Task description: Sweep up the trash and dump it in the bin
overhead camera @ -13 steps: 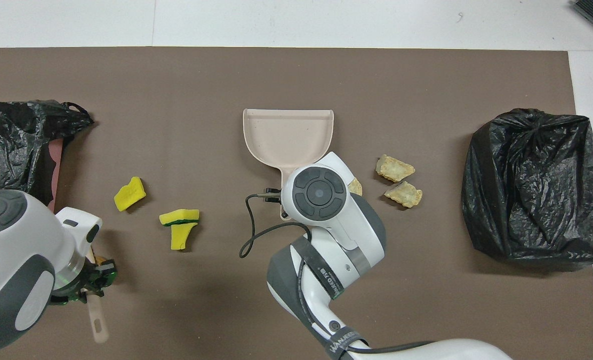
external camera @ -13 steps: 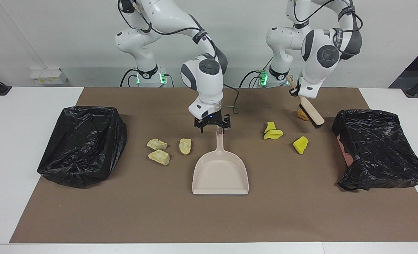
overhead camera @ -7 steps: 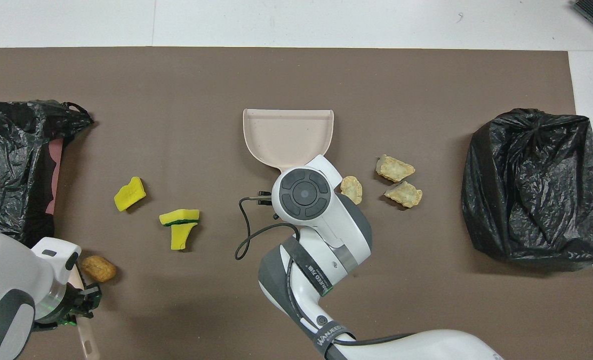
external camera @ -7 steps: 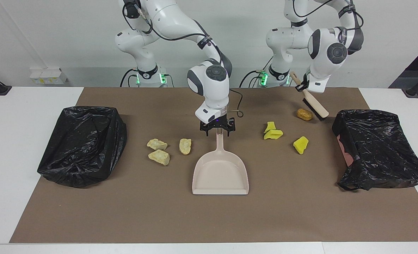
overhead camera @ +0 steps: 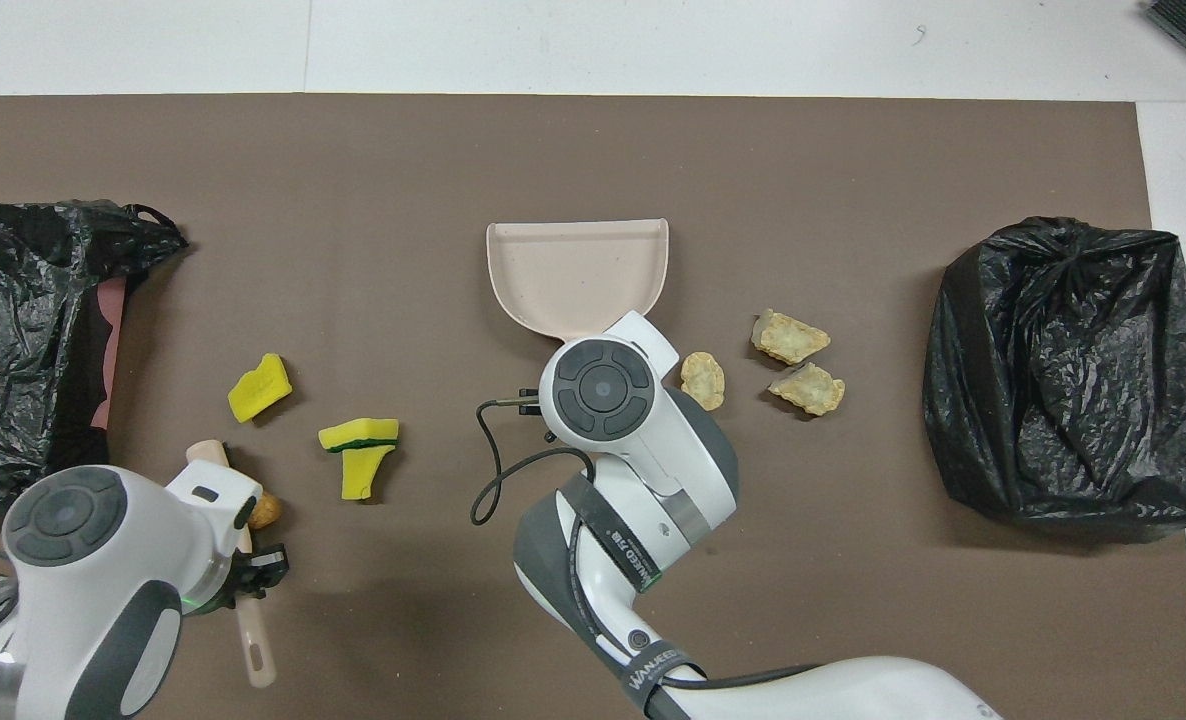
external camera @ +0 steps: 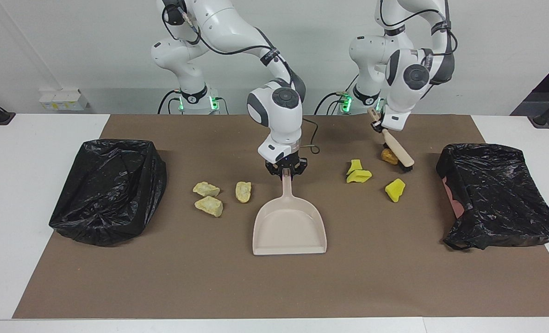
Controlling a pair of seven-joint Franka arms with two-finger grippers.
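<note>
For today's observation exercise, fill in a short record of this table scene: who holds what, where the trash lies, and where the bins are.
left gripper: shut on the brush, bristle end down at the orange-brown chunk
right gripper: closing on the dustpan handle; pan flat on the mat, empty
bright yellow chunks: three, toward the left arm's end
pale chunks: three, toward the right arm's end
black bin bags: one at each end of the mat
trash binned: none seen

The brush partly hides the orange-brown chunk.
</note>
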